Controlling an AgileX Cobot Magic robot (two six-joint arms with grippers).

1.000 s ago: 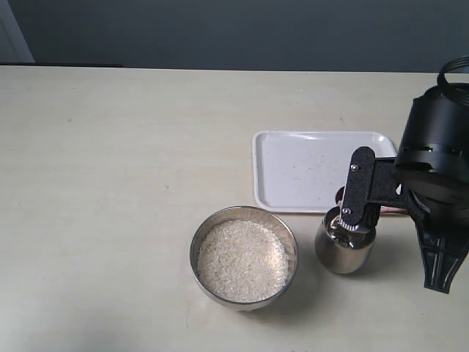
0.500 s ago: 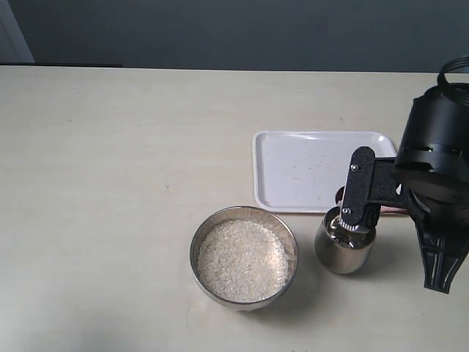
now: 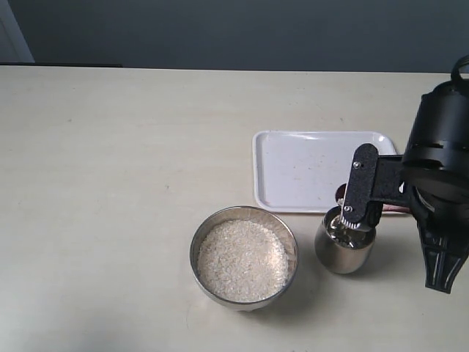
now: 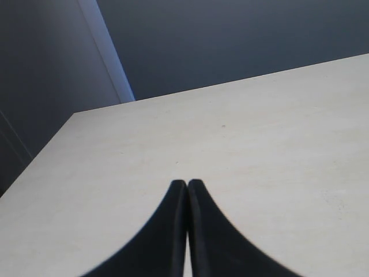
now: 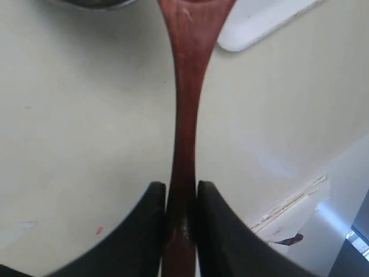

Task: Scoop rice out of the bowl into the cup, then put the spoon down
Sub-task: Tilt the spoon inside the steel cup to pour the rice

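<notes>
Tabletop scene, read from left to right. The left gripper (image 4: 187, 183) appears only in its own wrist view. Its two dark fingers (image 4: 167, 231) are pressed flat together with nothing between them, above bare pale table (image 3: 110, 183).

Near the table's front edge, about midway across, stands the bowl (image 3: 196, 246). It is upright and filled almost to the rim with the rice (image 3: 242, 260), whose surface is level.

Just beside the bowl on its right, close but not touching, stands the cup (image 3: 343, 255), also upright. Its mouth is largely covered by the arm above it, so its contents cannot be made out.

Behind the cup lies a white rectangular tray (image 3: 308, 169), flat on the table, with its near edge just beyond the cup.

At the far right, the right gripper (image 3: 352, 218) reaches in from the edge of the scene, with its fingertips to the right of the cup. In the right wrist view its fingers (image 5: 147, 231) are closed tightly on the thin handle of the spoon (image 5: 183, 115). The handle runs straight out from the grip towards a steel rim and a corner of the tray. The spoon's oval end is cut off at the frame edge, so whether it sits inside the cup cannot be told.
</notes>
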